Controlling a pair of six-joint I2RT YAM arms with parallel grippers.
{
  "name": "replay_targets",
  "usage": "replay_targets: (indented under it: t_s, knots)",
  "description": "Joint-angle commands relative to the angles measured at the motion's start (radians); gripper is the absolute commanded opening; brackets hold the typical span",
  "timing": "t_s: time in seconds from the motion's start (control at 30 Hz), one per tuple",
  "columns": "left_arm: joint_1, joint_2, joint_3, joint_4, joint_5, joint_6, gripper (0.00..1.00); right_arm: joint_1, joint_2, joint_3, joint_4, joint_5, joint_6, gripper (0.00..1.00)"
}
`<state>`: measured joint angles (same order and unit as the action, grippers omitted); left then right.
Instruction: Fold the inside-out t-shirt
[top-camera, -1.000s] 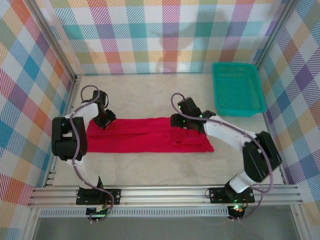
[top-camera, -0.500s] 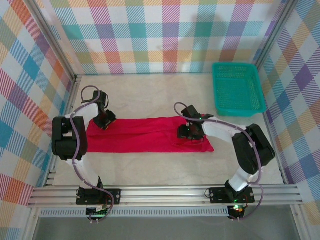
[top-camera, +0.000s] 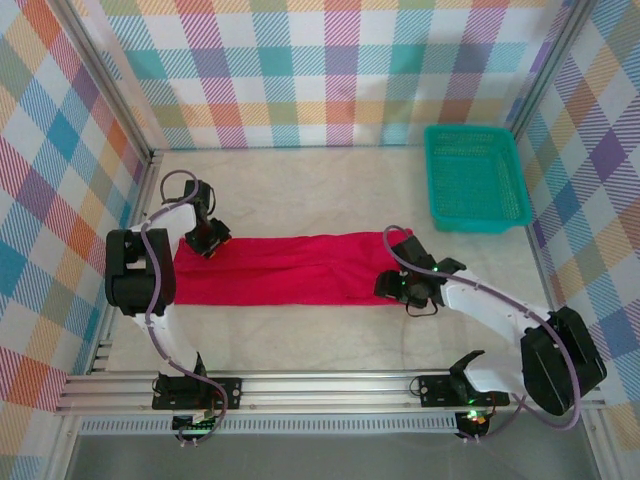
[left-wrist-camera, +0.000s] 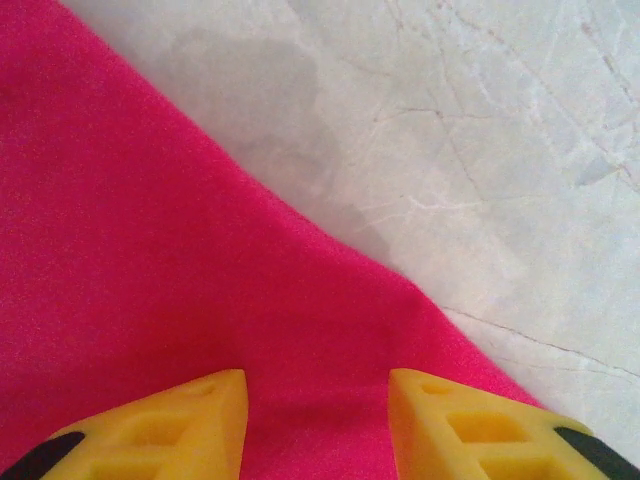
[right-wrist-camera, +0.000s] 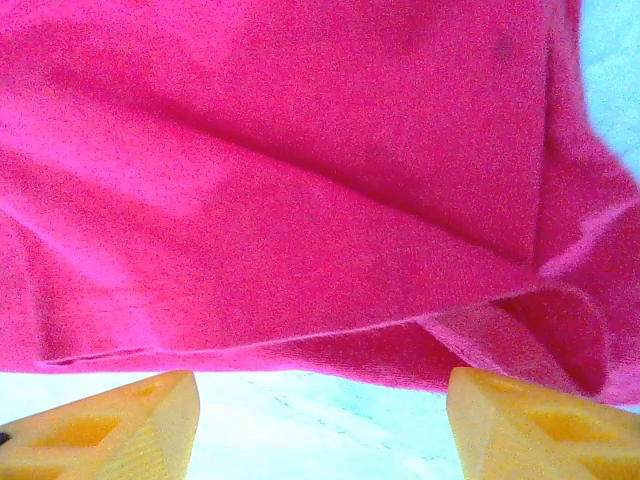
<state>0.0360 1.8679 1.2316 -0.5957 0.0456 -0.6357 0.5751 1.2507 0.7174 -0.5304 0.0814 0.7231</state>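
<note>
The inside-out t-shirt (top-camera: 290, 270) lies as a long red strip across the middle of the table, flat on the pale surface. My left gripper (top-camera: 207, 243) sits over its far left corner. In the left wrist view the yellow fingers (left-wrist-camera: 200, 410) stand apart over flat red cloth (left-wrist-camera: 150, 250), pinching nothing, left gripper (left-wrist-camera: 317, 388) open. My right gripper (top-camera: 393, 288) is at the shirt's near right end. In the right wrist view it (right-wrist-camera: 320, 380) is open wide over bare table, with the shirt's doubled hem (right-wrist-camera: 300, 330) just ahead of the tips.
A teal plastic basket (top-camera: 472, 129) stands at the back right corner. Plaid walls close in the left, back and right sides. An aluminium rail (top-camera: 330, 385) runs along the near edge. Bare table (top-camera: 320, 190) lies behind the shirt and in front of it.
My right gripper has moved off the top of the shirt, to the right and toward the near edge, and has opened a little wider. The left arm has stayed put.
</note>
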Motion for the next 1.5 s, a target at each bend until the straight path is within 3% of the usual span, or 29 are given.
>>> replay_targets:
  t_s: [0.0, 0.17, 0.33, 0.57, 0.7, 0.77, 0.9, 1.07, 1.3, 1.37, 1.47]
  knots:
    - [0.002, -0.043, 0.024, -0.016, 0.023, -0.004, 0.42, -0.017, 0.035, 0.114, 0.001, 0.038, -0.035, 0.67]
    - [-0.003, -0.055, 0.011, -0.015, 0.052, 0.001, 0.43, -0.048, 0.225, 0.251, 0.084, 0.014, -0.127, 0.68]
    - [0.037, -0.045, -0.035, 0.011, 0.1, -0.004, 0.43, -0.089, 0.367, 0.272, 0.073, 0.012, -0.143, 0.69]
    - [0.094, -0.06, -0.089, 0.026, 0.081, 0.003, 0.43, -0.088, 0.206, 0.035, 0.078, 0.012, -0.056, 0.72]
    - [0.094, -0.049, -0.085, 0.022, 0.074, 0.012, 0.43, -0.091, 0.071, 0.016, 0.024, 0.038, -0.069, 0.75]
    - [0.094, -0.044, -0.08, 0.02, 0.076, 0.01, 0.43, -0.104, 0.034, 0.041, -0.007, 0.07, -0.097, 0.84]
    - [0.094, -0.044, -0.074, 0.022, 0.087, 0.008, 0.43, -0.19, 0.082, 0.089, -0.042, 0.078, -0.121, 0.96]
    - [0.095, -0.058, -0.069, 0.004, 0.079, 0.02, 0.43, -0.24, 0.287, 0.171, -0.031, -0.024, -0.158, 0.97]
    - [0.101, -0.073, -0.088, -0.001, 0.071, 0.024, 0.43, -0.189, 0.444, 0.211, 0.021, -0.097, -0.167, 0.92]
    - [0.104, -0.07, -0.093, 0.0, 0.071, 0.025, 0.43, -0.171, 0.491, 0.225, 0.027, -0.101, -0.155, 0.84]
    - [0.103, -0.064, -0.102, 0.005, 0.081, 0.024, 0.43, -0.159, 0.549, 0.244, 0.045, -0.109, -0.137, 0.63]
